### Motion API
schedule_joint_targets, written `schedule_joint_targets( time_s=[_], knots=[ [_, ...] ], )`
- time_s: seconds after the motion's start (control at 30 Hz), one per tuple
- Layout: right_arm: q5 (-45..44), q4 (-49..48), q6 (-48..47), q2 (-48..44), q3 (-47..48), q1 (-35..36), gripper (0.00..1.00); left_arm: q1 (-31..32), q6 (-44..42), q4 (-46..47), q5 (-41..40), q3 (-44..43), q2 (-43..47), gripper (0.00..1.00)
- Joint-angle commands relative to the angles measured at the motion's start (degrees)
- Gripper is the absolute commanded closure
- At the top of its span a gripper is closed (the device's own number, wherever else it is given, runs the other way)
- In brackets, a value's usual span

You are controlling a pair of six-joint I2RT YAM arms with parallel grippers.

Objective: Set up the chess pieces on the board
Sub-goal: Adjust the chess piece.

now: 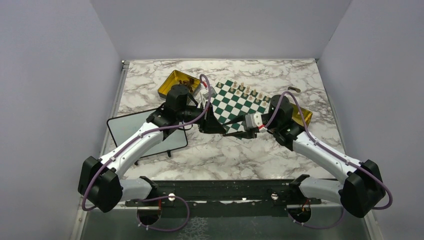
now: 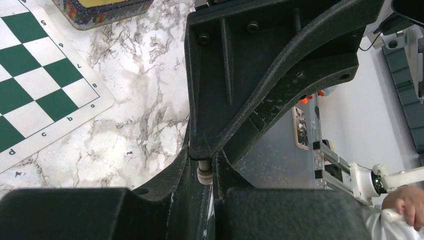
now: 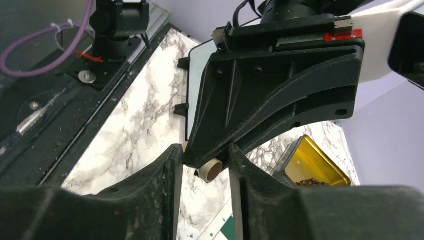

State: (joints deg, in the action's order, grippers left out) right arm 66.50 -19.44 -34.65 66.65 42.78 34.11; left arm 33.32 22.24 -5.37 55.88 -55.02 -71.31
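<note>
The left arm (image 1: 132,145) and the right arm (image 1: 322,154) are smooth white tubes with chunky black joints (image 1: 102,187), and a thin purple cable (image 1: 390,196) loops along each one. The left gripper (image 2: 204,175) and the right gripper (image 3: 205,172) are rough black plastic with little round screws (image 3: 219,73).

We see the board (image 1: 235,103), a flat mat of green and white checks with a lettered white border, lying turned diamond-wise. Pale pieces (image 1: 248,90) stand upright in a row along its far-right edge. One pale piece (image 3: 211,171) is held aloft on its side, brown base showing.
</note>
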Motion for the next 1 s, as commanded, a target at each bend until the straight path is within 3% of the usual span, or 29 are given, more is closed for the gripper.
schedule_joint_targets(
  time_s=[0.0,0.1,0.3,0.47,0.67,0.97],
  knots=[
    [1.5,7.6,-6.7,0.4,3.0,1.3,0.63,0.5,-1.0,1.3,5.0,-2.7,-0.6,0.96],
    [0.1,12.7,-10.3,0.3,3.5,1.3,0.68,0.5,-3.0,-1.1,5.3,-3.3,-0.3,0.96],
    [-0.4,21.5,-15.6,0.6,5.9,1.3,0.65,0.4,-4.2,-3.1,8.9,-4.2,-0.2,0.96],
    [-0.3,26.0,-18.4,0.4,6.5,1.3,0.7,0.4,-6.9,-7.1,9.4,-5.3,-0.1,0.96],
    [1.4,31.0,-22.7,1.9,8.4,1.3,0.6,0.4,-8.7,-8.3,10.1,-5.5,0.3,0.96],
    [2.2,32.4,-24.2,1.8,8.5,1.3,0.78,0.4,-10.7,-9.8,12.8,-6.3,-0.3,0.97]
  ],
)
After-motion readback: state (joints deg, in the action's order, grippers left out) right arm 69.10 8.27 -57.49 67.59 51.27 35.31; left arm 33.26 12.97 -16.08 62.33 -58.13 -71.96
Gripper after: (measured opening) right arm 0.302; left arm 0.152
